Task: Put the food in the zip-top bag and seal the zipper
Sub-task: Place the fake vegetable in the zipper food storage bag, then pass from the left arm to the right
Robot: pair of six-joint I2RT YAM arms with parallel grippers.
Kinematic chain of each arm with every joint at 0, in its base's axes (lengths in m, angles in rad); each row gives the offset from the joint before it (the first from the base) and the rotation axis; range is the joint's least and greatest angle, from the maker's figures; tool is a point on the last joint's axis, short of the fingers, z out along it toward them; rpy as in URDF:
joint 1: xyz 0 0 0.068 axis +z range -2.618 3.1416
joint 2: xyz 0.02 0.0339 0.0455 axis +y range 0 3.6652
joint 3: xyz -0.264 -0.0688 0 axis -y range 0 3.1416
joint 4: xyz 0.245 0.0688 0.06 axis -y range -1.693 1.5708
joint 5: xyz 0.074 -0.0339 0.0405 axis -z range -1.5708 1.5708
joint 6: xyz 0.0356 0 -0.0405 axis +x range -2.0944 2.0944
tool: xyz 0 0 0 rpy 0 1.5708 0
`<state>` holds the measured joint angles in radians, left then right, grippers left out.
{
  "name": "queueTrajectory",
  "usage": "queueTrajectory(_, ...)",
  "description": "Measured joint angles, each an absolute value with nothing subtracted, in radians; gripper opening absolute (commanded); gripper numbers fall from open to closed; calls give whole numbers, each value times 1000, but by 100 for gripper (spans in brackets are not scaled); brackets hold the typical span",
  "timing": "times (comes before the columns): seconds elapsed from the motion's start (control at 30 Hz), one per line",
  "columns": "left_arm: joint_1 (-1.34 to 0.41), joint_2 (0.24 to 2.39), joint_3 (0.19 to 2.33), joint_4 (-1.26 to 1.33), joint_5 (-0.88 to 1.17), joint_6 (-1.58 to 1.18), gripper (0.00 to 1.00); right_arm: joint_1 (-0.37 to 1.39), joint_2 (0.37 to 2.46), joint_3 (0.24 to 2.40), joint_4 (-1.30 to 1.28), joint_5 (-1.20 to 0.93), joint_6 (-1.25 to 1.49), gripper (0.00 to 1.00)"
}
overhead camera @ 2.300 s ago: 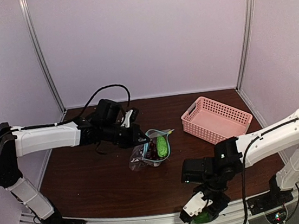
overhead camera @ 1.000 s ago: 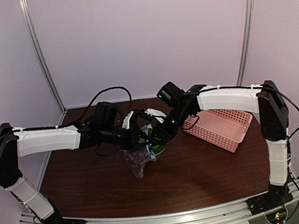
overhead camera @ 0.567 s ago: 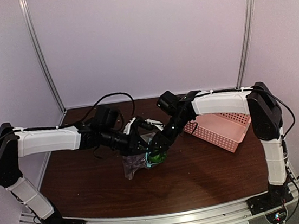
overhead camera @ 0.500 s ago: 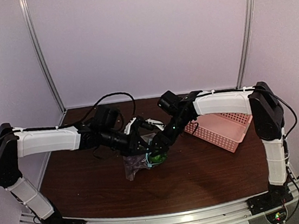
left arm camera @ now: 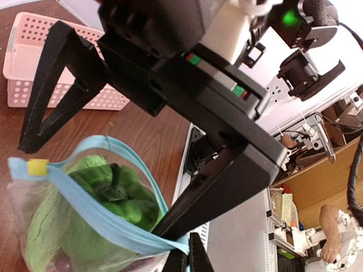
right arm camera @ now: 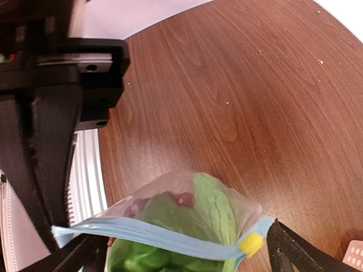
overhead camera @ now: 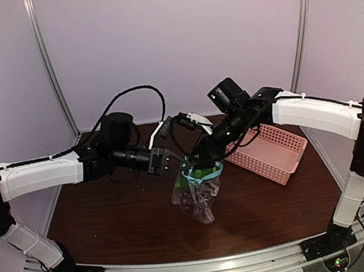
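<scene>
The zip-top bag [overhead camera: 197,197] hangs in the air above the table, its mouth up. The green vegetable [overhead camera: 203,172] sits at the top inside it and the dark grapes [overhead camera: 196,206] lie at its bottom. My left gripper [overhead camera: 175,164] is shut on one end of the teal zipper [left arm camera: 108,224]. My right gripper [overhead camera: 203,162] is open, its two fingers straddling the bag's mouth from end to end. In the right wrist view the zipper [right arm camera: 159,238] runs across, with a yellow slider [right arm camera: 250,243] at its right end. The mouth gapes open in the left wrist view.
The pink perforated basket [overhead camera: 270,153] stands on the brown table [overhead camera: 111,211] at the right, just behind my right arm. It also shows in the left wrist view [left arm camera: 28,62]. White walls close in the back and sides.
Both grippers have risen from the table with the bag. The bag lay slumped on the wood half a second ago; now it hangs free between them.
</scene>
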<state>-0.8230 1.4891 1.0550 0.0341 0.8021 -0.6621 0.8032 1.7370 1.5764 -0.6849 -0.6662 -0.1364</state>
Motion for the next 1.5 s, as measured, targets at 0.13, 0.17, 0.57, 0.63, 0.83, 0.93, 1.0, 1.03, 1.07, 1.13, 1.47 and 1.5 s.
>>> queueTrajectory(0.13,-828,1512,1055,63,820,-640,0,803,1648,1517,-686,-609,-182,99)
queueTrajectory(0.17,-829,1522,1055,62,822,-633,0,802,1629,1504,-690,-598,-195,100)
queueTrajectory(0.57,-812,1601,1053,-27,740,-500,0,698,1569,1323,-668,-550,-401,70)
queueTrajectory(0.63,-812,1616,1060,-63,728,-476,0,696,1625,1317,-654,-522,-434,64)
queueTrajectory(0.83,-812,1644,1084,-183,634,-435,0,696,1733,1322,-638,-517,-435,66)
queueTrajectory(0.93,-812,1644,1088,-202,602,-435,0,696,1732,1329,-639,-519,-434,62)
queueTrajectory(1.0,-812,1644,1088,-205,589,-435,0,696,1732,1340,-638,-519,-438,65)
queueTrajectory(1.03,-812,1644,1088,-205,583,-435,0,698,1732,1344,-639,-520,-442,66)
queueTrajectory(1.07,-812,1644,1089,-207,579,-435,0,702,1732,1351,-645,-520,-450,68)
queueTrajectory(1.13,-812,1644,1092,-211,571,-435,0,712,1732,1369,-664,-521,-483,69)
queueTrajectory(1.47,-812,1620,1115,-250,540,-414,15,779,1746,1397,-748,-505,-621,45)
queueTrajectory(1.5,-812,1615,1116,-253,538,-410,25,779,1756,1408,-749,-505,-616,40)
